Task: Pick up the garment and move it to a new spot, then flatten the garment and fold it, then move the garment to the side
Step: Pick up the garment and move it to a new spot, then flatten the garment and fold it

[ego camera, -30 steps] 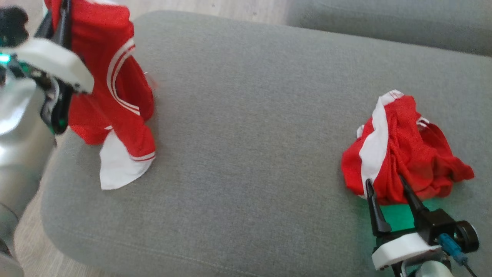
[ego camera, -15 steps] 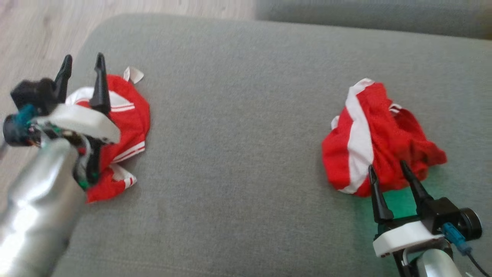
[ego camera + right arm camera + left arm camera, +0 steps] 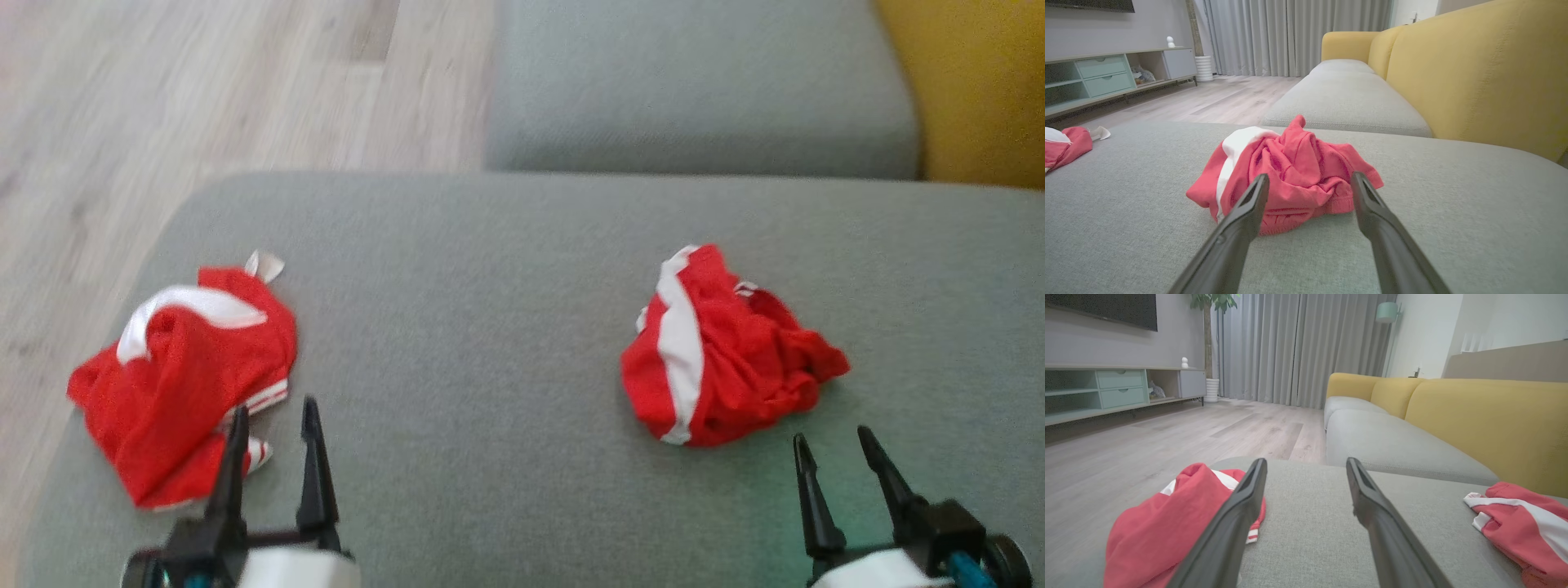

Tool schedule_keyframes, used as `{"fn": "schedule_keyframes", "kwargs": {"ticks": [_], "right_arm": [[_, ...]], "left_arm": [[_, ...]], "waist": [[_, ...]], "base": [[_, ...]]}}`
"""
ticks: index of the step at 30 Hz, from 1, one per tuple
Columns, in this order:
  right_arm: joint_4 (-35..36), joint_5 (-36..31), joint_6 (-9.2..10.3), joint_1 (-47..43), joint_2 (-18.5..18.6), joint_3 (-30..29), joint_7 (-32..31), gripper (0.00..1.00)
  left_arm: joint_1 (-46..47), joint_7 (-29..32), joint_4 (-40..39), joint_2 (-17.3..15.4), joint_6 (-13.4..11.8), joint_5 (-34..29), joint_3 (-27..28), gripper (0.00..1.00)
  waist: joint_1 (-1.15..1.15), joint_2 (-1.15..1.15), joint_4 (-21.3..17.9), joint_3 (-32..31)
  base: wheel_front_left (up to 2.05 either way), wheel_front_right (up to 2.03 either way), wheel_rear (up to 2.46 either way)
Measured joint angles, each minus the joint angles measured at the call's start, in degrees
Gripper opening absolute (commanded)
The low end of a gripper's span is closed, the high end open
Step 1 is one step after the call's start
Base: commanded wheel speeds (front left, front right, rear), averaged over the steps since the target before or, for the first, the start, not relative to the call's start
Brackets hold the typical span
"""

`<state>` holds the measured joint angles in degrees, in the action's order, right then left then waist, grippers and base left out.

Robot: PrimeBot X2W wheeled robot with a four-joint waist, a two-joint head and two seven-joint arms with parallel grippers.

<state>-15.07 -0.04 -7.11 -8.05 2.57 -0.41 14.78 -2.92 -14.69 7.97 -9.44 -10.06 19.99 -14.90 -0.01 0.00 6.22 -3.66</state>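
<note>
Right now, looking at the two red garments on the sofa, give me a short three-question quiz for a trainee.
1. True or false: the left gripper is open and holds nothing.
2. Pick one: the right red garment lies on A the wooden floor, B the grey cushion, C the yellow backrest.
3. Which garment lies near the cushion's edge by the floor?
Key: 1 true. 2 B. 3 the left red garment.
</note>
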Motion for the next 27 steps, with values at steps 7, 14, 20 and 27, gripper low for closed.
{"fn": "schedule_keyframes", "kwargs": {"ticks": [7,14,20,27], "right_arm": [[0.5,1.3,0.00,-4.0,-0.1,0.3,0.0,1.00],[1.6,2.2,0.00,-5.2,-0.1,2.4,0.0,1.00],[1.6,2.8,0.00,-6.0,-0.1,3.4,0.0,1.00],[1.6,3.2,0.00,-6.7,-0.1,3.6,0.0,1.00]], "left_arm": [[-10.0,0.0,-2.5,4.1,2.6,-8.0,3.8,1.00],[-12.9,0.0,-1.7,5.4,4.6,-11.0,5.4,1.00],[-12.9,0.0,0.0,5.7,5.6,-13.0,5.6,1.00],[-12.8,0.0,0.8,5.9,6.3,-13.0,5.7,1.00]], "waist": [[0.00,0.00,-1.9,-4.1],[0.00,0.00,-3.0,-5.9],[0.01,0.00,-3.4,-6.1],[0.01,0.00,-3.8,-6.1]], "base": [[0.00,0.00,0.00],[0.00,0.00,0.00],[0.00,0.00,0.00],[0.00,0.00,0.00]]}}
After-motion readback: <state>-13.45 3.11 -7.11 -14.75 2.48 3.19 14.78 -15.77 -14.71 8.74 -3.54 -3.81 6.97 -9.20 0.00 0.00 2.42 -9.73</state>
